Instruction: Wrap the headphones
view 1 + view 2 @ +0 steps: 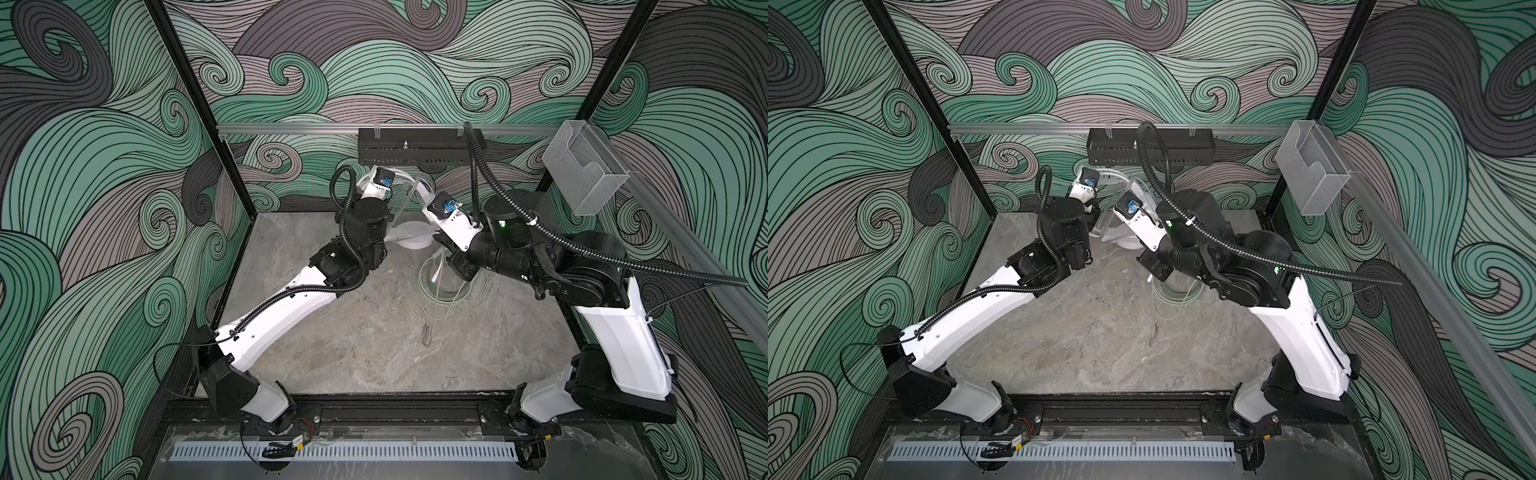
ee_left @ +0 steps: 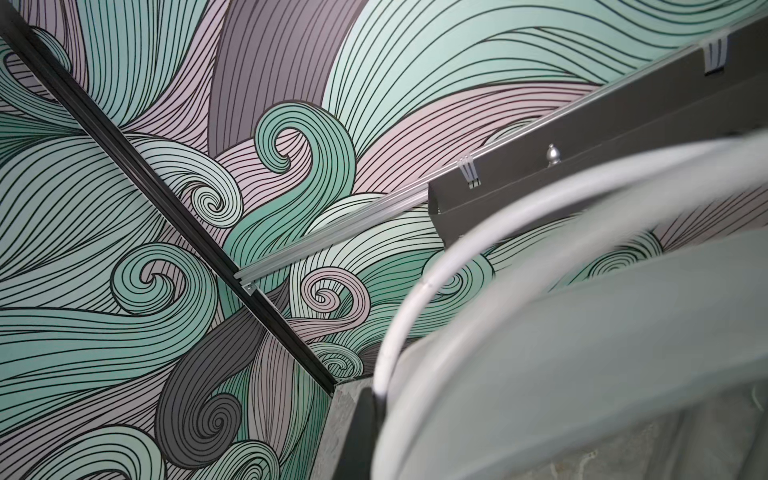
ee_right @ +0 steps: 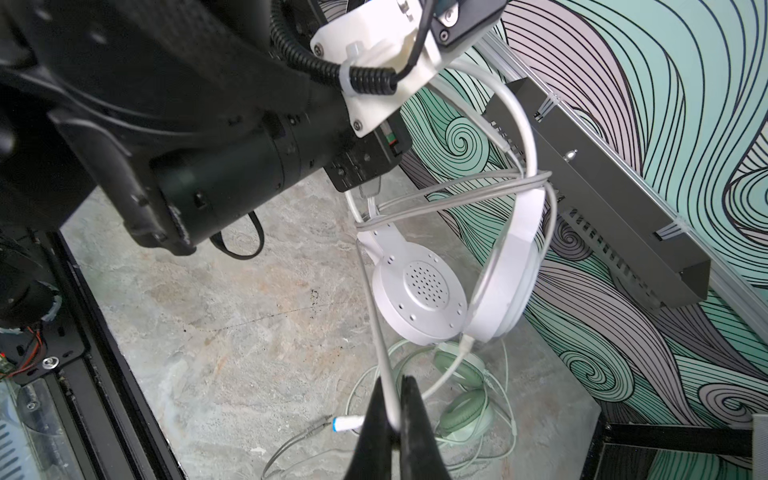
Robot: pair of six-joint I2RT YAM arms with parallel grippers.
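Note:
The white headphones [image 3: 419, 291] hang above the table, earcups down, and show in both top views [image 1: 411, 232] [image 1: 1121, 239]. My left gripper [image 3: 368, 199] is shut on their thin headband [image 2: 415, 307]. Only one dark finger [image 2: 363, 432] shows in the left wrist view. Their white cable [image 3: 457, 195] crosses between the two sides of the headband and runs down to my right gripper [image 3: 395, 380], which is shut on it. The mint green headphones [image 3: 465, 411] lie on the table below amid their loose cable [image 1: 432, 291] [image 1: 1173, 291].
A white plug with a blue ring [image 3: 347, 423] shows beside the right fingers. A black tray [image 1: 419, 151] hangs on the back rail close behind the raised headphones. A grey mesh box [image 1: 584, 174] is mounted at the right wall. A small dark scrap [image 1: 427, 334] lies mid-table.

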